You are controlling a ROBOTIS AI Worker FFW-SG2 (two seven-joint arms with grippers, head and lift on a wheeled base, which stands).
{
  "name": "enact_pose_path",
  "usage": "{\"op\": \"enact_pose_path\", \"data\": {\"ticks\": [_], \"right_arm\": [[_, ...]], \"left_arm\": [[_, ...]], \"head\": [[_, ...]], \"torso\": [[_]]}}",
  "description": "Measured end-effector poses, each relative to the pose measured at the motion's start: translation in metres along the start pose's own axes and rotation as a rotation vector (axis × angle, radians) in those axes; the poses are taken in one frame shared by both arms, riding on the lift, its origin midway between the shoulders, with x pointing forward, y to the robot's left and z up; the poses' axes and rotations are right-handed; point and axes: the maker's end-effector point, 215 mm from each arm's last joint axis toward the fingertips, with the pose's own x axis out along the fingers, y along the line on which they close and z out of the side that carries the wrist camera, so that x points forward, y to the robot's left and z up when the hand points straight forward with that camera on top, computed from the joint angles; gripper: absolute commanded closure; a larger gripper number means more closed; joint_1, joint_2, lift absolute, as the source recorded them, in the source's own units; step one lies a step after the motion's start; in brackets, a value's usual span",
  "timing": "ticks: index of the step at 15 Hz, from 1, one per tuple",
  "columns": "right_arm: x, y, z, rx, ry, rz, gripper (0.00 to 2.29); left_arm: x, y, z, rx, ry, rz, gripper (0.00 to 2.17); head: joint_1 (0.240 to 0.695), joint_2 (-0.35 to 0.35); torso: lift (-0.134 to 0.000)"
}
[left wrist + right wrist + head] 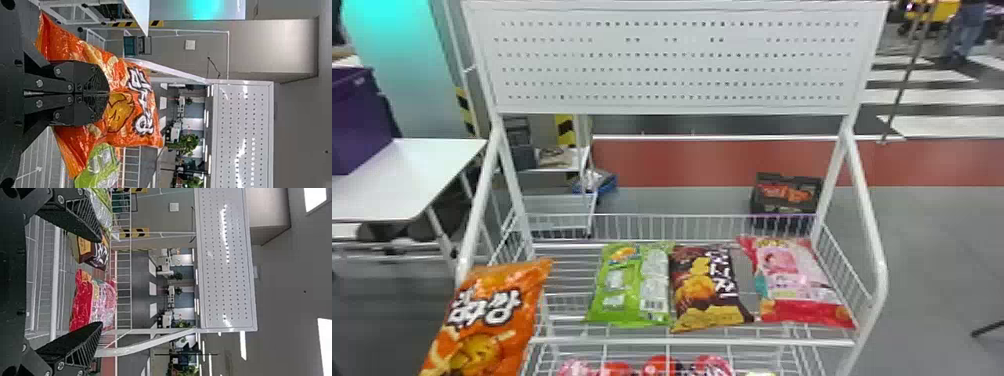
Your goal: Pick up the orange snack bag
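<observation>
- We find the orange snack bag (487, 320) at lower left of the head view, long axis near upright, top leaning right; it overlaps the white post (480, 200);
- we see the left gripper (108, 93) pinching the bag at its broad face; its arm is the nearer;
- we judge the pick made; the coming move should draw the bag clear of the post;
- we note the right gripper (101, 282), fingers spread, bag-free.
</observation>
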Motion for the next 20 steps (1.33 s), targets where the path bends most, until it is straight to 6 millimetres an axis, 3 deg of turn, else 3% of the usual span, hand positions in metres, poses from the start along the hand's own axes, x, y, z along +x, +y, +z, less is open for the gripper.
{"op": "enact_pose_path", "data": {"ticks": [10, 20], "right_arm": [[0.001, -0.003, -0.001, 0.000, 0.000, -0.005, 0.14], [0.001, -0.005, -0.002, 0.000, 0.000, -0.010, 0.14]], "left_arm": [[-0.030, -0.006, 0.019, -0.016, -0.046, -0.026, 1.71], [-0.033, -0.004, 0.021, -0.016, -0.057, -0.024, 1.72]], "head": [[0.499, 0.000], [0.499, 0.000]], "torso": [[0.000], [0.000]]}}
